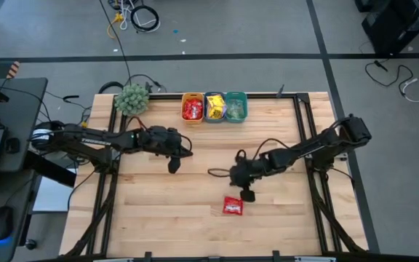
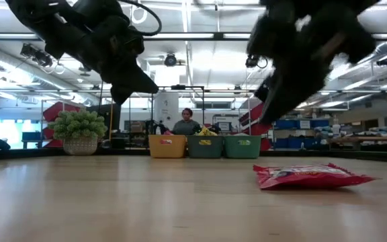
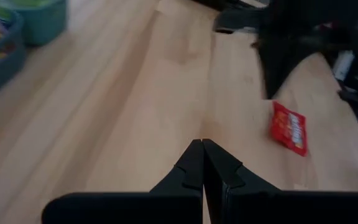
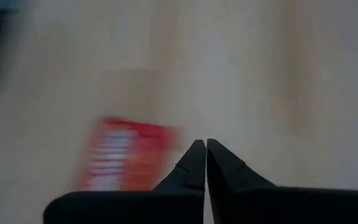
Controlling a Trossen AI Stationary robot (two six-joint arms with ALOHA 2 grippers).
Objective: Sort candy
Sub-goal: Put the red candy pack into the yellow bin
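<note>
One red candy packet [image 1: 232, 207] lies flat on the wooden table near its front middle; it also shows in the low view as red candy packet [image 2: 308, 176], in the left wrist view [image 3: 289, 127] and in the right wrist view [image 4: 129, 154]. My right gripper [image 1: 247, 194] hangs shut just above and beside it, touching nothing. My left gripper [image 1: 173, 167] is shut and empty over the table's left middle. More candy fills the orange bin [image 1: 192, 108], blue bin [image 1: 214, 107] and teal bin [image 1: 236, 106] at the far edge.
A potted green plant [image 1: 131, 99] sits at the far left corner. A person [image 2: 186, 123] sits beyond the table's far edge. Bare wood [image 1: 166, 211] lies between the arms and along the near edge.
</note>
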